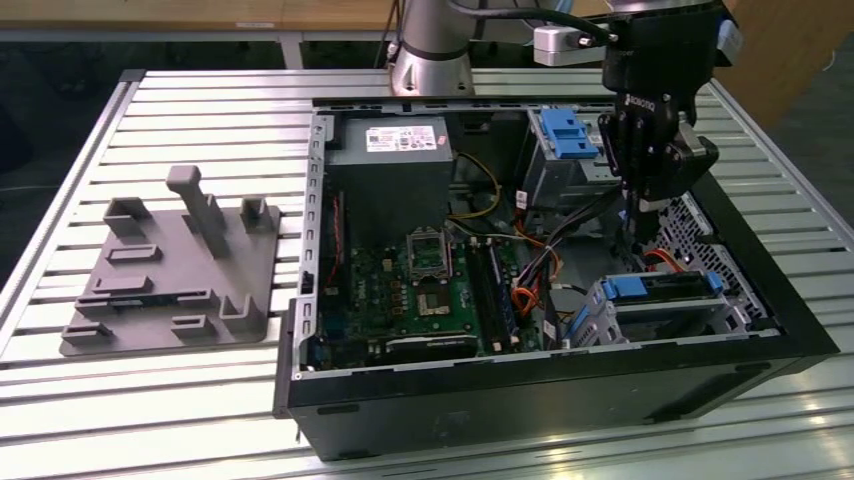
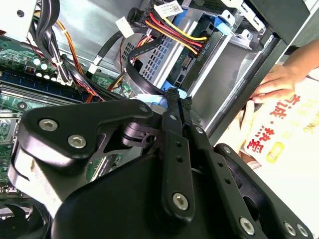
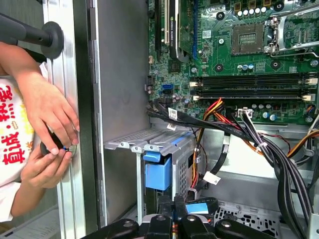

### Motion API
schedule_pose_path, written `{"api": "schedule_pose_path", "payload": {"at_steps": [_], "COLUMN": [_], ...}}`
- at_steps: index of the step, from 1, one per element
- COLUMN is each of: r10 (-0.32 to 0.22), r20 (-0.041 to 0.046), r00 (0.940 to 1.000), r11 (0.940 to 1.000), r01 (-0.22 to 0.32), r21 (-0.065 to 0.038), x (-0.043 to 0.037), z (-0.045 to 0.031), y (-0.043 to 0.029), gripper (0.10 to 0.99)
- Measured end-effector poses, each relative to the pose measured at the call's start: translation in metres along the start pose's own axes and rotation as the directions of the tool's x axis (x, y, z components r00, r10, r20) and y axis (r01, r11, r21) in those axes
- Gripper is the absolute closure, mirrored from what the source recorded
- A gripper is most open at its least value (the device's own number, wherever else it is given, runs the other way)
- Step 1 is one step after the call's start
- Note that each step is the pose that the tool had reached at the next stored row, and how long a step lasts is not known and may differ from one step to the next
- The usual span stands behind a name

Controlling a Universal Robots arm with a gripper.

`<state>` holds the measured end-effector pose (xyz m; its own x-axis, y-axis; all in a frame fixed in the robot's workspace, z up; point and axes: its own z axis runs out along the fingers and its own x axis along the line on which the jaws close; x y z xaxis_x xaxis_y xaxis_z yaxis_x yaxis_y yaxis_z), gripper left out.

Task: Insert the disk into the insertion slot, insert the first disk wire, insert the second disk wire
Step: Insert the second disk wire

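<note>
The disk (image 1: 663, 289), grey in a bright blue carrier, lies inside the insertion slot (image 1: 721, 322) at the case's near corner on the exterior view's right. In the second wrist view a red, yellow and orange bundle ends in a black plug (image 2: 200, 46) at the disk's (image 2: 162, 56) end. My gripper (image 1: 643, 228) hangs inside the case just behind the slot. Its fingers (image 2: 173, 99) are shut on the small blue plug (image 2: 149, 97) of the second disk wire (image 2: 130, 64), a thin dark cable looping up from it. The same plug (image 3: 199, 207) shows beside the fingertips (image 3: 167, 204), close to the carrier's blue end (image 3: 158, 172).
A taller silver cage with a blue latch (image 1: 566, 133) stands at the back. The motherboard (image 1: 407, 290) and loose cable bundles (image 3: 269, 149) fill the case floor. A person's hands (image 3: 47, 117) are at the table's edge, beyond the case. A grey fixture plate (image 1: 174, 265) lies on the slatted table.
</note>
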<state>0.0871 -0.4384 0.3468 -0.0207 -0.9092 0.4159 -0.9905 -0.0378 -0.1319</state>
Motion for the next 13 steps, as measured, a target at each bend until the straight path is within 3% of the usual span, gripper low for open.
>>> {"api": "schedule_pose_path", "payload": {"at_steps": [7,11,13], "r10": [0.002,-0.001,-0.006], "r20": [-0.0001,0.0007,0.0014], "r00": [1.0000,1.0000,1.0000], "r11": [1.0000,0.9998,0.9993], "r01": [-0.002,0.001,0.006], "r21": [-0.005,-0.019,-0.036], "x": [-0.0001,-0.0002,-0.0001], "z": [0.0006,0.0009,0.0010], "y": [-0.0042,-0.0067,-0.0069], "gripper": [0.945,0.945,0.945]}}
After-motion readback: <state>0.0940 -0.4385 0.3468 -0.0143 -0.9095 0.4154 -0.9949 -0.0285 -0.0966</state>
